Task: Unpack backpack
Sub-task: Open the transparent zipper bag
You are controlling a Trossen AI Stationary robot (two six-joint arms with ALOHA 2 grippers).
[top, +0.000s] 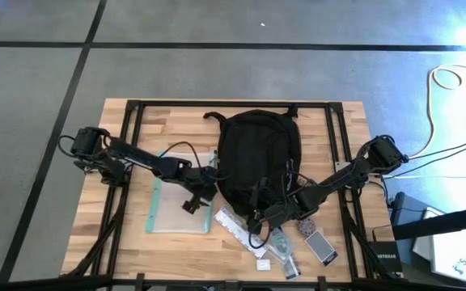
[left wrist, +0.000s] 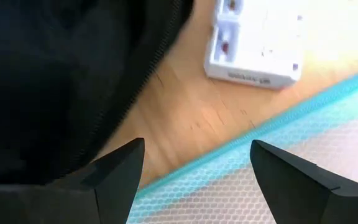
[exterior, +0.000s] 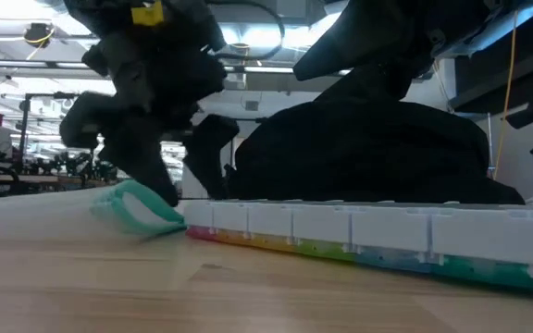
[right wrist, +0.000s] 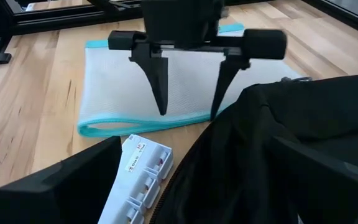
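Item 1, nearest: my left gripper (right wrist: 188, 112), jaws apart and empty, centre of the right wrist frame, poised over the clear teal-edged pouch (right wrist: 138, 93).

Item 2: white pill organizer (top: 237, 229), lower centre of the high frame.

Item 3: my right gripper (top: 259, 217), spread wide, empty, at the bag's lower edge.

Item 4, farthest: backpack (top: 257, 153), centre of the table (top: 120, 117). Soft, slumping fabric, probably light; best pinched at a zipper edge or strap.

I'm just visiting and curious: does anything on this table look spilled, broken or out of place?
Nothing looks spilled or damaged. The backpack lies flat mid-table, the teal-edged mesh pouch beside it, and a white pill organizer with other small items lies near the front edge. The left gripper hangs open over the pouch's edge.
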